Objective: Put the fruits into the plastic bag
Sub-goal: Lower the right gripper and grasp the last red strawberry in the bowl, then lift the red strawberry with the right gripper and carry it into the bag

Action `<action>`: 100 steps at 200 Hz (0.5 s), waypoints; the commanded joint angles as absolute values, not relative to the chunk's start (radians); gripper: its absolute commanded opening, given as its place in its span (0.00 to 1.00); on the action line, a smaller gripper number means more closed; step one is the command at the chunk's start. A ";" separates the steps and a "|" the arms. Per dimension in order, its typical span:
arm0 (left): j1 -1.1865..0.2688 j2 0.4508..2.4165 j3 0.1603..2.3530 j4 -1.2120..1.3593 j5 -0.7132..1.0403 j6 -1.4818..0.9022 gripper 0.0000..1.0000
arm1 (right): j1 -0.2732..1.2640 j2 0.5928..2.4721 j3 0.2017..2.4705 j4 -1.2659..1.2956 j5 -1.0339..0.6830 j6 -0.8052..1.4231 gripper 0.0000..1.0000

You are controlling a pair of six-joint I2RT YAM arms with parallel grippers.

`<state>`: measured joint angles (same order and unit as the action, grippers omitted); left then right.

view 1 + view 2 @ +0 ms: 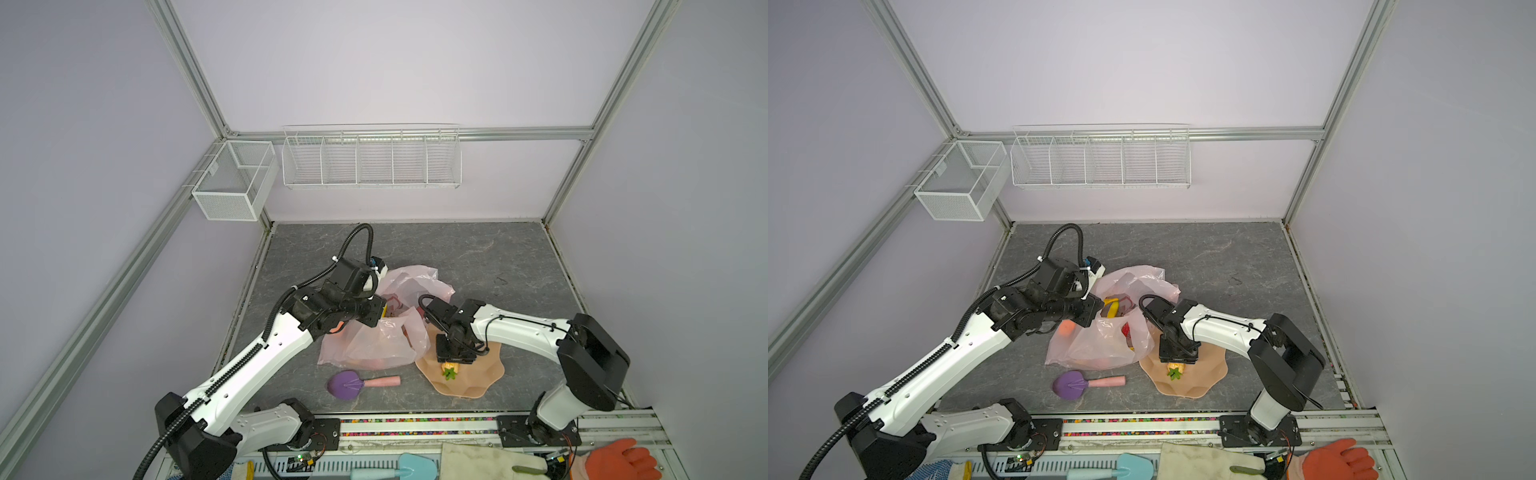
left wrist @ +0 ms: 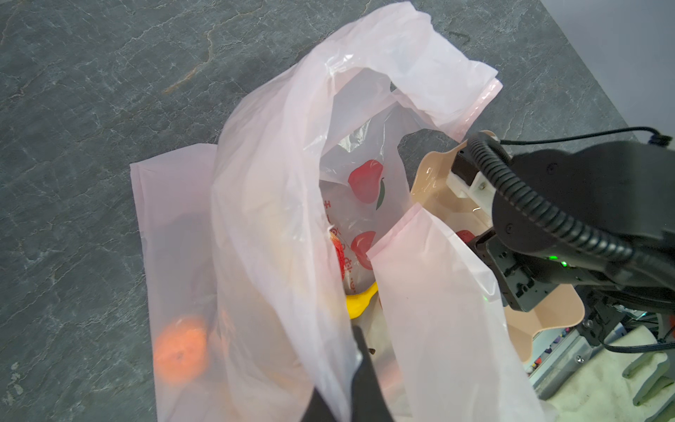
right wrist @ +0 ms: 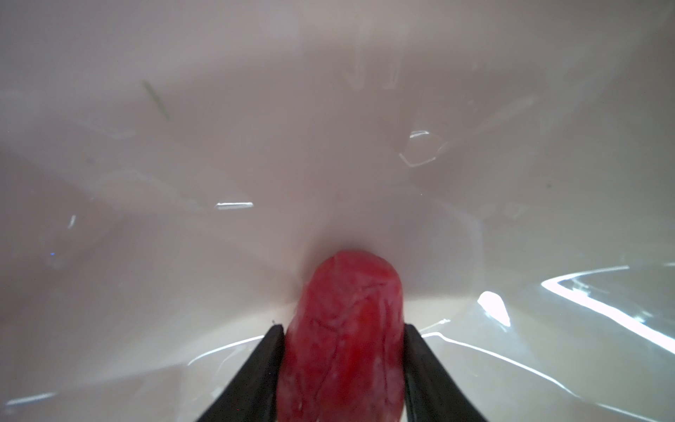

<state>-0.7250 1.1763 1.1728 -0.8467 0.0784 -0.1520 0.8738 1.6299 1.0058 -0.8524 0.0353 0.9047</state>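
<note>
- Two claws show in both top views. The left claw (image 1: 380, 309) sits at the left rim of the plastic bag (image 1: 386, 345), its tips hidden by the wrist. The right claw (image 1: 451, 360) points straight down into the peach bowl (image 1: 486, 376), which touches the bag's right side.
- One strawberry, its yellow-orange end with green leaves (image 1: 449, 370) in sight, lies in the bowl, between that claw's fingers and not yet bagged. A purple scoop (image 1: 345, 384) lies on the desk (image 1: 478, 257) just in front of the bag; it is no fruit.
- Left wrist view: the left claw (image 2: 347, 387) is clamped on a fold of the bag's film, with no gap between its fingers. Judged purpose: to hold the mouth lifted and open toward the bowl. Inside the bag are a banana (image 2: 359, 303) at the mouth and an orange (image 2: 180, 350), blurred behind the film.
- Right wrist view: the right claw (image 3: 343, 330) stands narrow, one finger against each flank of the red strawberry (image 3: 350, 292) that rests on the bowl floor (image 3: 328, 146). This grip looks set for lifting.
- Judgement: most fruits are bagged, and one remains beside the bag in the bowl. The limp rim could sag during the transfer.
</note>
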 commanded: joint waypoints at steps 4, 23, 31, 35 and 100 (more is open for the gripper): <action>-0.729 1.160 1.164 -0.862 0.070 -0.147 0.00 | 0.870 1.597 1.041 -0.914 0.075 0.898 0.50; -0.729 1.159 1.164 -0.861 0.071 -0.147 0.00 | 0.871 1.563 1.083 -0.949 0.116 0.885 0.48; -0.729 1.159 1.163 -0.861 0.072 -0.147 0.00 | 0.870 1.547 1.103 -0.985 0.136 0.876 0.47; -0.729 1.159 1.162 -0.860 0.072 -0.147 0.00 | 0.870 1.538 1.112 -0.994 0.144 0.872 0.47; -0.729 1.164 1.163 -0.854 0.078 -0.147 0.00 | 0.870 1.456 1.160 -1.002 0.218 0.742 0.39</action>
